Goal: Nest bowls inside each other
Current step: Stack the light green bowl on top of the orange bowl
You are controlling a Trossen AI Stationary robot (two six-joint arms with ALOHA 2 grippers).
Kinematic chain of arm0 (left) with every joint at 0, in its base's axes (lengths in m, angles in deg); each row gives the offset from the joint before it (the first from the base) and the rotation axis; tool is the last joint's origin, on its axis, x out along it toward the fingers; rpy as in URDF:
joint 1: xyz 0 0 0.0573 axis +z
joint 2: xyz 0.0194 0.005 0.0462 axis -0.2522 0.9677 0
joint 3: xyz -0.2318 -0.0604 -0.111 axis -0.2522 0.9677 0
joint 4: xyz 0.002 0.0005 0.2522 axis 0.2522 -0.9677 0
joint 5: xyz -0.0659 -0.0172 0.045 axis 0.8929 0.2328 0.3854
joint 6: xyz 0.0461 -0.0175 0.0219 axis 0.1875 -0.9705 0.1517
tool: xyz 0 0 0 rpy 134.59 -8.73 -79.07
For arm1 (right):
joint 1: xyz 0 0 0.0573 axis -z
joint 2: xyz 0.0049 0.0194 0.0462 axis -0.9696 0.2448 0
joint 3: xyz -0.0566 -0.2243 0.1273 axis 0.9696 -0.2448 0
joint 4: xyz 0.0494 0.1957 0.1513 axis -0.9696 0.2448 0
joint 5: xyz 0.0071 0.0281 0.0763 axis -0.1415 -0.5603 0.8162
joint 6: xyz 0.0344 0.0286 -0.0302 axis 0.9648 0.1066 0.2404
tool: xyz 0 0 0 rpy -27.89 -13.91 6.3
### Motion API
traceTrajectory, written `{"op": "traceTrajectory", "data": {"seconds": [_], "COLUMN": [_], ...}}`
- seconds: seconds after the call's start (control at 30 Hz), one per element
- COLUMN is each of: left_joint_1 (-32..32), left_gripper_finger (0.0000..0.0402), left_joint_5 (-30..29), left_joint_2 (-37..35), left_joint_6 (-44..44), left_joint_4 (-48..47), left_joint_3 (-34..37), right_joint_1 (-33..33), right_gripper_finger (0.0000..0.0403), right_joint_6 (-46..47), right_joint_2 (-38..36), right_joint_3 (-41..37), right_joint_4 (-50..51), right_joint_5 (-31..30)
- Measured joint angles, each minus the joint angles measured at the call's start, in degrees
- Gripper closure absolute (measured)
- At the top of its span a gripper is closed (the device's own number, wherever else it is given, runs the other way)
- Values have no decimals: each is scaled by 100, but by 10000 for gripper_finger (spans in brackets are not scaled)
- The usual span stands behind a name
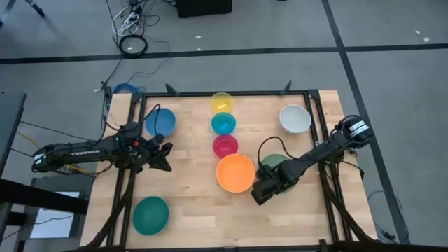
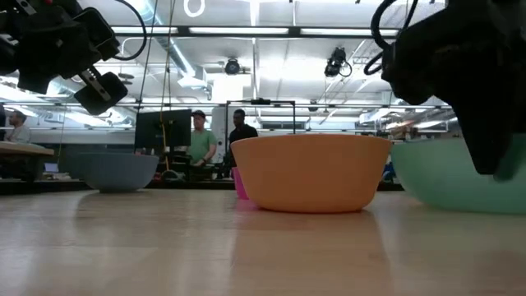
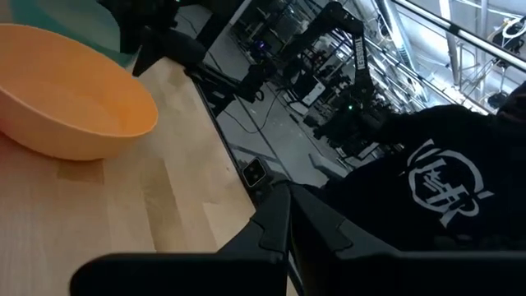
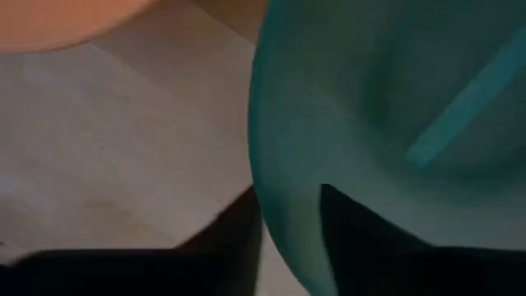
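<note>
A dark green bowl [image 1: 274, 162] sits on the table just right of the large orange bowl [image 1: 235, 173]. My right gripper [image 1: 260, 192] points down at the green bowl's near rim. In the right wrist view it [image 4: 288, 205] is open, with one finger outside the green wall [image 4: 370, 107] and one inside. The yellow [image 1: 221, 102], cyan [image 1: 224, 124] and magenta [image 1: 225, 145] bowls stand in a line behind the orange one. The blue [image 1: 160, 122], white [image 1: 295, 119] and second green [image 1: 151, 214] bowls stand apart. My left gripper [image 1: 168, 159] is shut, level and empty above the table's left side. My right gripper straddles the green bowl's rim [image 4: 256, 177] from above, one finger [image 4: 238, 238] outside the wall and one finger [image 4: 353, 238] inside the hollow. I cannot tell whether the fingers touch the wall. The bowl rests upright on the table.
Bare wood lies in front of the orange bowl [image 2: 311, 173] toward the near edge. A black frame [image 1: 210, 94] borders the table. People stand in the room beyond the table [image 2: 201, 140].
</note>
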Motion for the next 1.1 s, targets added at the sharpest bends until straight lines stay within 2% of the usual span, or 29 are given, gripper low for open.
{"op": "traceTrajectory", "data": {"seconds": [0.07, 0.1, 0.2, 0.33, 0.5, 0.87, 1.0, 1.1], "left_joint_1": [-1, 1, -1, 0, 1, 3, 1, 4], "left_gripper_finger": [381, 381, 381, 381, 381, 381, 381, 381], "left_joint_5": [2, 2, 2, 2, -15, -33, -34, -25], "left_joint_2": [-1, 1, -1, 0, 1, 0, 1, 0], "left_joint_6": [-1, -3, -15, -20, -5, 3, 1, 6], "left_joint_4": [0, -2, 0, 4, 28, 56, 42, 38], "left_joint_3": [0, 0, 0, 0, 0, 0, 0, 0], "right_joint_1": [17, 27, 118, 206, 298, 1008, 1159, 1172], "right_gripper_finger": [365, 382, 398, 401, 402, 402, 403, 403], "right_joint_6": [-166, -252, -405, -763, -1242, -3330, -3762, -3923], "right_joint_2": [-29, -76, -173, -173, 29, 2102, 2658, 2915], "right_joint_3": [14, 53, 464, 1298, 2185, 4441, 5292, 5959], "right_joint_4": [-19, 49, 576, 1428, 1458, 1464, 1573, 2061], "right_joint_5": [-166, -284, -491, -871, -1154, -686, -466, -628]}}
